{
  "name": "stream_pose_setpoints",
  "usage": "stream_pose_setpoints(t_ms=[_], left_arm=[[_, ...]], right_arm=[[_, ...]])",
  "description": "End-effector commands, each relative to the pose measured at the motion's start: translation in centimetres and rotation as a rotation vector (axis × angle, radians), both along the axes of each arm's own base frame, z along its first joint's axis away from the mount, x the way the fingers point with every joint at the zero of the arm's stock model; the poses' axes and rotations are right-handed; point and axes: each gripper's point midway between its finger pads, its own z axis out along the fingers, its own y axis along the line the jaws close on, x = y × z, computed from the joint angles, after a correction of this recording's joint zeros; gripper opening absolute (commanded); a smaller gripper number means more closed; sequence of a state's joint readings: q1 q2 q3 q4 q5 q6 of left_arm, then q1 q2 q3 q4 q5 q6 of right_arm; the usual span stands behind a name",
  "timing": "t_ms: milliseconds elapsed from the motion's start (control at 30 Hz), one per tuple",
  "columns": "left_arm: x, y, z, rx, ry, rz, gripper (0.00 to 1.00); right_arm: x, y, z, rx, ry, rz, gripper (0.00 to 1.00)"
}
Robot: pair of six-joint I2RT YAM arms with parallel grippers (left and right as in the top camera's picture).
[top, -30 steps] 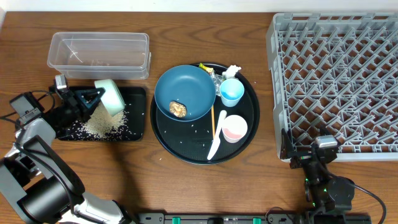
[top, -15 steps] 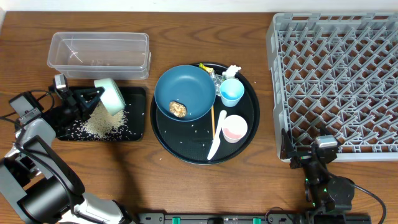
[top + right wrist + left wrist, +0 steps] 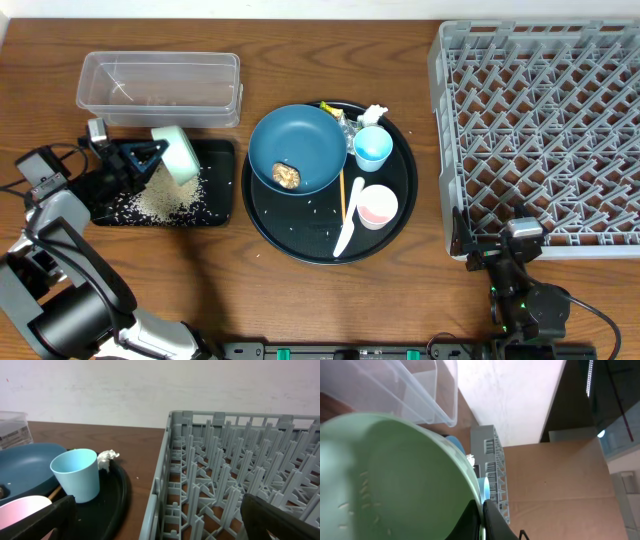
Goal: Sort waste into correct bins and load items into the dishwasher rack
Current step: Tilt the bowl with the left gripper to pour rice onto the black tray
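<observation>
Much rice [image 3: 160,203] is being held in the black tray [image 3: 220,160] under the tilted mint bowl [image 3: 180,155], clamped by the left gripper [image 3: 150,155]; the right gripper [image 3: 159,520] is being held wide.

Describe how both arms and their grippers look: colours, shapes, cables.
Left arm: black links, rounded light grey joint housings, a thin black cable. Left gripper: black, with a triangular open frame. Right arm: black, small green lights, a black cable trailing off. Right gripper: black fingers, a grey block on top.
</observation>
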State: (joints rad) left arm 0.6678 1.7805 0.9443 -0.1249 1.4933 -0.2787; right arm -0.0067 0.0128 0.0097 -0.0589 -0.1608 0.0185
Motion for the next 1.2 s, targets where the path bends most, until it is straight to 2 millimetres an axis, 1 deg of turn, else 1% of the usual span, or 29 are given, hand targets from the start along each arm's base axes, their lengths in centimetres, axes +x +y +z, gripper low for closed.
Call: stream_pose_setpoints(t_ms=[0,67,100,200,567,767,867,967,1033,1067,1167], left_arm=[[-0.2,-0.5,1.0,0.015,-0.09,-0.039,0.06],[0.1,0.0,-0.5,0.015,0.03,0.014,0.06],[0.1,0.0,-0.4,0.003,0.04,0.013,0.06],[-0.2,-1.1,1.6,-0.038,-0.063,-0.059,0.06],[0.2,-3.4,3.5,0.023,-0.146,-0.128,0.06],[0.0,-3.0,4.4,0.031,-0.142,-0.107,0.06],[-0.2,-2.8,5.6,0.047,-0.144,-0.087,0.06],[-0.5,-2.8,7.3,0.079,-0.151,-0.06,0.06],[-0.6,-2.8,7.9,0.103,-0.134,-0.03,0.06],[-0.6,-2.6,7.9,0.134,-0.117,0.0,0.06],[-1.0,-2.2,6.8,0.244,-0.08,0.056,0.06]], right_arm=[[0.0,-0.2,-0.2,0.011,0.007,-0.009,0.99],[0.0,-0.2,-0.2,0.011,0.007,-0.009,0.99],[0.0,-0.2,-0.2,0.011,0.007,-0.009,0.99],[0.0,-0.2,-0.2,0.011,0.007,-0.009,0.99],[0.0,-0.2,-0.2,0.011,0.007,-0.009,0.99],[0.0,-0.2,-0.2,0.01,0.007,-0.009,0.99],[0.0,-0.2,-0.2,0.011,0.007,-0.009,0.99],[0.0,-0.2,-0.2,0.011,0.007,-0.009,0.99],[0.0,-0.2,-0.2,0.011,0.007,-0.009,0.99],[0.0,-0.2,-0.2,0.011,0.007,-0.009,0.99],[0.0,-0.2,-0.2,0.011,0.007,-0.009,0.99]])
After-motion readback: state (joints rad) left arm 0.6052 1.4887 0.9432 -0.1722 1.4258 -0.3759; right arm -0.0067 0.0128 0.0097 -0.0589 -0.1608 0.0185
